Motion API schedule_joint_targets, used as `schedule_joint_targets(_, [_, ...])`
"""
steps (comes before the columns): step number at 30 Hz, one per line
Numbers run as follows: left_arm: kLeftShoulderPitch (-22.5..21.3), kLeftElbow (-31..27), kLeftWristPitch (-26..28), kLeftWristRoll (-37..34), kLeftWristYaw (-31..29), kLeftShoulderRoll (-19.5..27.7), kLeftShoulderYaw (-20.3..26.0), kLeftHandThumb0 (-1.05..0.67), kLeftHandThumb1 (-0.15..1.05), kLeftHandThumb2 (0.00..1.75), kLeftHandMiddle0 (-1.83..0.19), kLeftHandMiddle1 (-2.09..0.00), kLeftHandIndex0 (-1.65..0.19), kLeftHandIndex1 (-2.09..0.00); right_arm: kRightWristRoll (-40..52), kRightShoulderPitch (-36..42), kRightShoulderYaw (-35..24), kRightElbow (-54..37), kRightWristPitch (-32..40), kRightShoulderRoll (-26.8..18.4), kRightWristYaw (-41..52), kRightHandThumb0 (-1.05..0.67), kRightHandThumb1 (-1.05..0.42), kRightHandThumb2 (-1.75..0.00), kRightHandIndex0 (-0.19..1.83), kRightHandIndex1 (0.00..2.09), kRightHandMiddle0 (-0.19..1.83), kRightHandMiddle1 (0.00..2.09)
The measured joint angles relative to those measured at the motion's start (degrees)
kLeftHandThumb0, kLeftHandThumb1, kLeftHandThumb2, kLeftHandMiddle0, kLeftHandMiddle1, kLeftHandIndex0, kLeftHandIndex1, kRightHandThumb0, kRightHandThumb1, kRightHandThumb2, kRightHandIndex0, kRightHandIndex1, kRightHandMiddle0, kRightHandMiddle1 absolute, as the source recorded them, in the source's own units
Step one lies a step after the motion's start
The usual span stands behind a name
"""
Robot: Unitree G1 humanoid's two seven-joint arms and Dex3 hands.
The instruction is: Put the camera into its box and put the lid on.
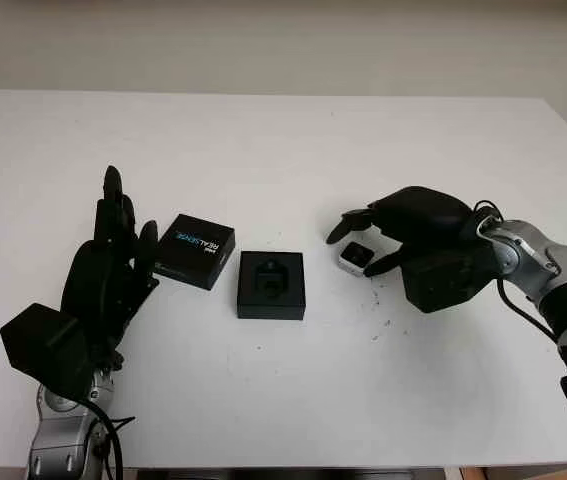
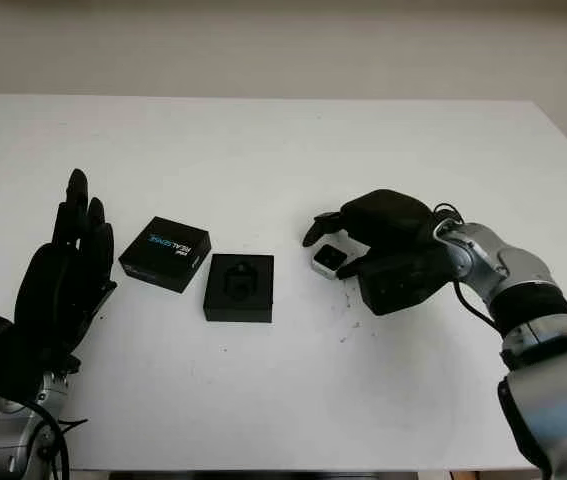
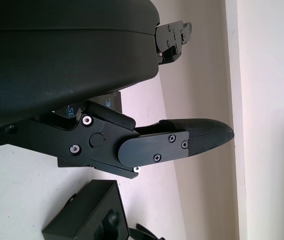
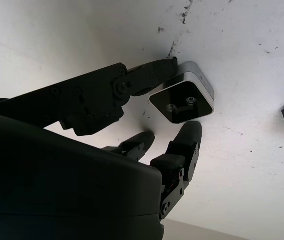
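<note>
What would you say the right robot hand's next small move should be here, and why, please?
Probably close the fingers and lift. The right robot hand already brackets the camera, which lies on the table, a finger at each side. The open box waits beside it, lid further over near the open left robot hand.

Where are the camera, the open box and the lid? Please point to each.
camera (image 4: pixel 183 103): right wrist view, its dark front face.
open box (image 1: pixel 272 285): left eye view, its black insert.
lid (image 1: pixel 197 250): left eye view, its printed top.
</note>
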Motion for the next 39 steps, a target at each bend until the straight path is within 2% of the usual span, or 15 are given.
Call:
schedule_joint_targets(4, [0.0, 0.0, 0.0, 0.0, -0.06, 0.0, 0.0, -0.76, 1.05, 0.55, 0.19, 0.0, 0.19, 0.0, -0.5, -0.05, 0.35, 0.0, 0.06, -0.02, -0.75, -0.29, -0.89, -0.05, 0.61, 0.39, 0.46, 0.98])
schedule_joint_targets(6, [0.0, 0.0, 0.0, 0.1, 0.03, 0.0, 0.0, -0.76, 1.05, 0.55, 0.19, 0.0, 0.19, 0.0, -0.82, -0.04, 0.43, 0.06, 0.07, -0.04, -1.65, -0.29, -0.9, -0.05, 0.45, 0.91, 0.5, 1.17])
schedule_joint_targets(7, [0.0, 0.0, 0.0, 0.13, 0.07, -0.01, 0.0, -0.76, 1.05, 0.54, 0.19, 0.0, 0.19, 0.0, -0.88, -0.05, 0.47, 0.17, 0.05, -0.04, -2.22, -0.29, -0.9, -0.05, 0.41, 1.06, 0.51, 1.21])
schedule_joint_targets(8, [0.0, 0.0, 0.0, 0.13, 0.08, -0.02, 0.0, -0.76, 1.05, 0.54, 0.19, 0.0, 0.19, 0.0, -0.88, -0.05, 0.48, 0.42, 0.0, -0.03, -2.71, -0.28, -0.9, -0.05, 0.37, 1.19, 0.52, 1.24])
schedule_joint_targets(10, [0.0, 0.0, 0.0, 0.13, 0.07, -0.02, 0.0, -0.76, 1.05, 0.54, 0.19, 0.0, 0.19, 0.0, -0.86, -0.05, 0.48, 0.92, -0.09, -0.03, -3.15, -0.29, -0.9, -0.06, 0.32, 1.23, 0.51, 1.27])
schedule_joint_targets(18, [0.0, 0.0, 0.0, 0.11, 0.1, -0.29, 0.0, -0.75, 1.05, 0.54, 0.19, 0.0, 0.19, 0.0, 1.9, -0.04, -0.53, 1.48, 1.04, -0.05, 0.36, -0.31, -0.92, -0.06, 0.32, 1.02, 0.45, 1.29])
schedule_joint_targets(25, [0.0, 0.0, 0.0, 0.11, 0.27, -0.72, 0.0, -0.74, 1.05, 0.54, 0.19, 0.0, 0.19, 0.0, 3.85, 0.5, -1.43, 1.41, 1.17, -0.06, 1.63, -0.33, -0.93, -0.06, 0.32, 0.94, 0.43, 1.34])
schedule_joint_targets(33, [0.0, 0.0, 0.18, 0.13, 0.2, -0.73, -0.04, -0.73, 1.05, 0.55, 0.19, 0.0, 0.19, 0.0, 5.12, 1.28, -1.85, 0.68, 1.73, -0.11, 3.42, -0.36, -0.96, -0.05, 0.41, 0.46, 0.34, 1.5])
schedule_joint_targets(39, [0.0, 0.0, 0.18, 0.29, 0.22, -0.73, -0.07, -0.74, 1.05, 0.54, 0.19, 0.0, 0.19, 0.0, 9.21, 1.64, -3.61, 1.03, 3.05, 0.43, 7.2, -0.4, -0.97, -0.06, 0.45, 0.37, 0.33, 1.6])
